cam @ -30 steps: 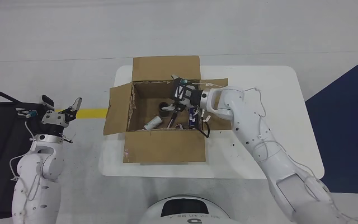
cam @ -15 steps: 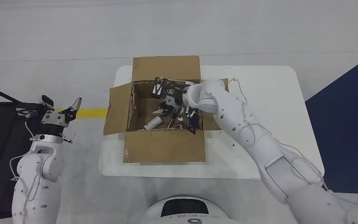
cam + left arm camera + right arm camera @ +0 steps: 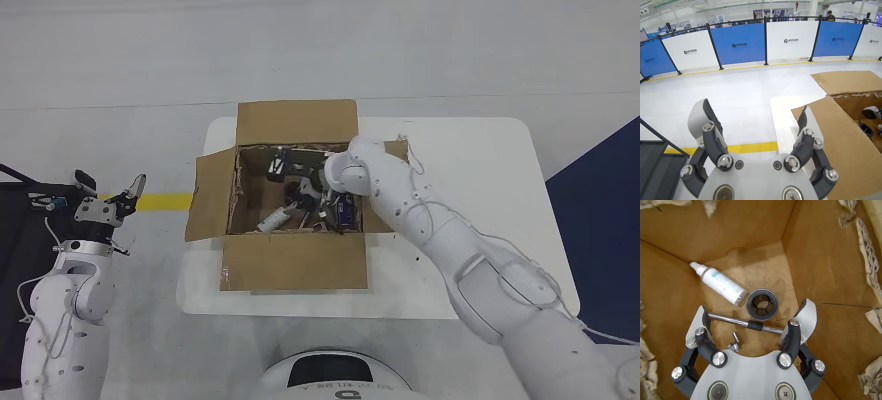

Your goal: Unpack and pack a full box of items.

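Observation:
An open cardboard box [image 3: 290, 262] stands on the white table [image 3: 470, 160]. My right gripper [image 3: 285, 165] is down inside it near the middle, open and holding nothing. Below that gripper [image 3: 754, 309] on the box floor lie a white bottle [image 3: 719, 283], a black ring-shaped sleeve [image 3: 762, 307], a chrome rod with a black band [image 3: 745, 323] and a small metal fitting [image 3: 735, 344]. The bottle [image 3: 272, 221] lies by the box's near wall. My left gripper [image 3: 110, 185] hangs off the table to the left, open and empty [image 3: 755, 106].
A blue item [image 3: 345, 208] rests in the box under the right forearm. The box's flaps [image 3: 846, 81] stand outward on all sides. A dark rack [image 3: 20, 210] and a yellow floor line [image 3: 753, 146] lie left of the table.
My right arm has moved down, carrying its open gripper deeper into the box near the middle. The left arm has stayed still.

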`<action>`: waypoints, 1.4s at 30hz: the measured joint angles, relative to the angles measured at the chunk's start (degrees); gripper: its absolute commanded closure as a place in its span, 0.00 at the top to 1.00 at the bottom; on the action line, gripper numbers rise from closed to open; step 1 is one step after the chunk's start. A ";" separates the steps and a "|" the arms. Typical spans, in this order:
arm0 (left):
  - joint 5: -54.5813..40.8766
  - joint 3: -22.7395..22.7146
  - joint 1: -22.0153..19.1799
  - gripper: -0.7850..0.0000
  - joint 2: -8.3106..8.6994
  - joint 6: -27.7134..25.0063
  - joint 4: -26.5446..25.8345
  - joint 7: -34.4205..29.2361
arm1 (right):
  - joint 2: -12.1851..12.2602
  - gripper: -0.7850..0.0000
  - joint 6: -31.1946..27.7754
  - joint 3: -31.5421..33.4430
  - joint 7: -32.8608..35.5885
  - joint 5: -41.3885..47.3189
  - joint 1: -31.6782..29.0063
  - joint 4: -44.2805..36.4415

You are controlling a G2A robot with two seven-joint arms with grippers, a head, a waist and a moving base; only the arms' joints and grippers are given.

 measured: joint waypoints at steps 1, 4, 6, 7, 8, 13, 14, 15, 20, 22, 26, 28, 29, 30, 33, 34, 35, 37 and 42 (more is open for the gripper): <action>0.00 0.00 0.00 1.00 0.00 0.00 0.00 0.00 | -0.31 1.00 0.31 -0.40 -0.39 -0.42 0.22 0.56; 0.00 0.00 0.00 1.00 0.00 0.00 0.00 0.00 | -1.26 1.00 0.87 -1.38 -1.49 -1.16 0.91 2.49; 0.00 0.00 0.00 1.00 0.00 0.00 0.00 0.00 | -1.96 1.00 0.91 -2.04 -1.80 -1.32 1.33 3.94; 0.00 0.00 0.00 1.00 0.00 0.00 0.00 0.00 | -2.29 1.00 0.97 -2.35 -1.86 -1.38 1.49 4.56; 0.00 0.00 0.00 1.00 0.00 0.00 0.00 0.00 | -2.75 1.00 1.10 -2.80 -1.88 -1.46 1.67 5.41; 0.00 0.00 0.00 1.00 0.00 0.00 0.00 0.00 | -4.71 1.00 1.46 -4.36 -1.85 -1.34 2.34 8.89; 0.00 0.00 0.00 1.00 0.00 0.00 0.00 0.00 | -5.21 1.00 1.09 -4.69 -1.80 -1.07 2.49 9.74; 0.00 0.00 0.00 1.00 0.00 0.00 0.00 0.00 | -5.59 1.00 0.80 -4.92 -1.80 -0.88 2.63 10.40; 0.00 0.00 0.00 1.00 0.00 0.00 0.00 0.00 | -7.64 1.00 0.78 -6.07 -2.83 -0.92 3.69 14.27; 0.00 0.00 0.00 1.00 0.00 0.00 0.00 0.00 | -8.37 1.00 1.97 -6.49 -3.02 -1.42 4.07 15.62; 0.00 0.00 0.00 1.00 0.00 0.00 0.00 0.00 | -9.98 0.98 3.71 -7.28 -3.38 -2.10 4.68 18.51; 0.00 0.00 0.00 1.00 0.00 0.00 0.00 0.00 | -10.62 0.95 3.81 -7.50 -3.56 -2.15 4.91 19.71; 0.00 0.00 0.00 1.00 0.00 0.00 0.00 0.00 | -11.02 0.94 3.69 -7.60 -3.76 -2.12 5.08 20.48; 0.00 0.00 0.00 1.00 0.00 0.00 0.00 0.00 | -11.31 0.93 3.57 -7.65 -3.92 -2.09 5.21 21.05; 0.00 0.00 0.00 1.00 0.00 0.00 0.00 0.00 | -12.19 0.84 3.26 -7.82 -4.51 -2.08 5.64 22.79; 0.00 0.00 0.00 1.00 0.00 0.00 0.00 0.00 | -12.42 0.80 3.20 -7.85 -4.71 -2.08 5.75 23.26; 0.00 0.00 0.00 1.00 0.00 0.00 0.00 0.00 | -12.73 0.76 3.17 -7.87 -5.01 -2.10 5.89 23.87; 0.00 0.00 0.00 1.00 0.00 0.00 0.00 0.00 | -13.14 0.57 3.14 -7.90 -5.68 -2.17 6.09 24.76; 0.00 0.00 0.00 1.00 0.00 0.00 0.00 0.00 | -14.02 0.21 3.40 -7.50 -7.89 -1.77 6.68 27.60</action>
